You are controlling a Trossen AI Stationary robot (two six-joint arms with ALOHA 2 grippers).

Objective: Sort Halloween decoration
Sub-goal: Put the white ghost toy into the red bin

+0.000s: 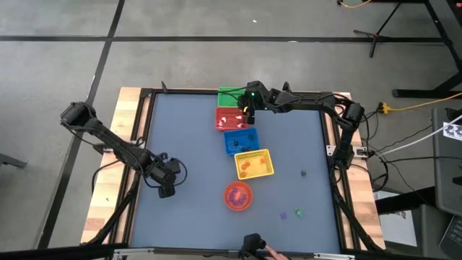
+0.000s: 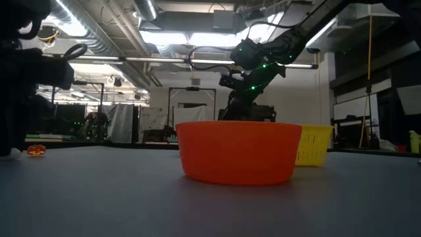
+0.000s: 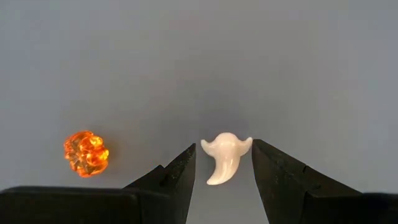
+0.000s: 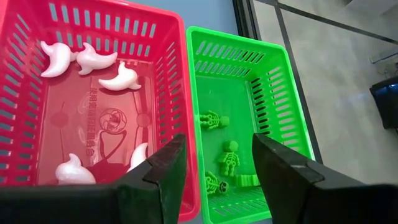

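Observation:
In the left wrist view a white ghost trinket (image 3: 225, 160) lies flat on the grey table, between the open fingers of my left gripper (image 3: 224, 149). The fingers stand close on either side of it, pointing steeply down. An orange pumpkin trinket (image 3: 86, 153) lies beside them. This gripper (image 1: 167, 191) is low at the table's left. My right gripper (image 4: 217, 149) hangs open and empty over the wall shared by the red basket (image 4: 93, 124), which holds white ghosts, and the green basket (image 4: 261, 112), which holds green skeletons.
A row of baskets runs from the far middle toward the near edge: green (image 1: 230, 93), red (image 1: 229, 120), blue (image 1: 240, 141), yellow (image 1: 254, 164). Then comes a round orange bowl (image 1: 239, 196). Loose trinkets (image 1: 299, 212) lie on the near right of the table (image 1: 188, 130).

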